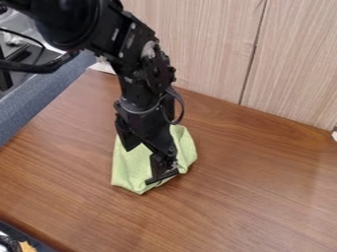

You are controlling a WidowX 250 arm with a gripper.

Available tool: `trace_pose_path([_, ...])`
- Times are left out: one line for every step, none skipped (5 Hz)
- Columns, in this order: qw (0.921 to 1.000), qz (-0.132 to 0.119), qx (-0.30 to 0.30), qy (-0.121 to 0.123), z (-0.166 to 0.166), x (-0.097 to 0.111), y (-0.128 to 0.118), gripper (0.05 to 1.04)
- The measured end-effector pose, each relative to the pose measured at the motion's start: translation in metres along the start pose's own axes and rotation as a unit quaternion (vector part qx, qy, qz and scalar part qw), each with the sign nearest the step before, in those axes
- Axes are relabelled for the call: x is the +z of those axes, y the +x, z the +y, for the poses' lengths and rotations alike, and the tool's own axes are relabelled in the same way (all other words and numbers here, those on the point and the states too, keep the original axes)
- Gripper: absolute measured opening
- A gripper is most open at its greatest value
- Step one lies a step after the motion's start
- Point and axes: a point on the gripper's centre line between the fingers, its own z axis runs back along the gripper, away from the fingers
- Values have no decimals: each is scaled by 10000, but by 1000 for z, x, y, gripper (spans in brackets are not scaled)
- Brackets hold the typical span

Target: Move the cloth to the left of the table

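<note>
Lt-grn cloth (130,166), rumpled, on tbl (256,197)

We are seeing a black metal robot arm (141,74) leaning in from the upper left over a brown wood-grain table (256,187). We are finding its black two-finger gripper (146,163) hanging with fingers apart over a crumpled, light green fabric cloth (128,170).

Hands could pass beside the cloth (131,168) (panels (295,64) block behind).

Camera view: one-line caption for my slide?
Black robot gripper over a rumpled light-green cloth on a brown wood-grain table.
</note>
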Motion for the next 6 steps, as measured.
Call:
trace_pose_path([9999,120,10,-58,-2,-4,-3,1000])
trace_pose_path([9994,-42,173,-307,17,11,18,1000])
trace_pose_path([9990,-86,308,-310,31,14,32,1000])
trace_pose_path([9984,-83,458,-317,40,-1,37,1000])
trace_pose_path([9983,30,495,-312,42,-23,37,1000])
trace_pose_path([9983,-20,548,-204,46,-39,39,1000])
